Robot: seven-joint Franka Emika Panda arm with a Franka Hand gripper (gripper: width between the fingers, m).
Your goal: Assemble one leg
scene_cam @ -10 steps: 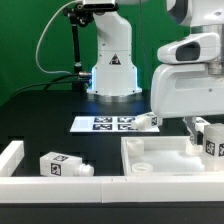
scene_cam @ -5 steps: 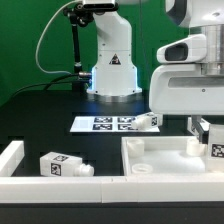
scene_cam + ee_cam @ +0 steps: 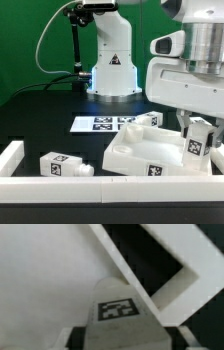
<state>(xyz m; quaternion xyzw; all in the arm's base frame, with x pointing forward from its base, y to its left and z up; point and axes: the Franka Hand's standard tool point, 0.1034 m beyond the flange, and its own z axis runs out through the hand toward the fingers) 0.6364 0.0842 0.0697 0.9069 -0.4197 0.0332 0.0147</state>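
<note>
My gripper (image 3: 197,138) is shut on a leg (image 3: 196,146), a chunky white peg with a black-and-white tag, held upright at the exterior view's right. The leg's lower end is at the right part of the large white square panel (image 3: 140,157), which sits turned with a tag on its front wall. In the wrist view the leg (image 3: 120,314) stands between my fingers (image 3: 68,336), over the panel's flat face (image 3: 40,274) and beside its raised rim (image 3: 160,269). I cannot tell whether the leg touches the panel.
A second leg (image 3: 64,166) lies at the front left. A third leg (image 3: 148,120) lies at the right end of the marker board (image 3: 100,124). A white fence (image 3: 12,158) borders the front and left. The robot base (image 3: 112,70) stands behind.
My gripper has moved left with the leg. The panel has shifted left and turned, so its tagged front wall now shows.
</note>
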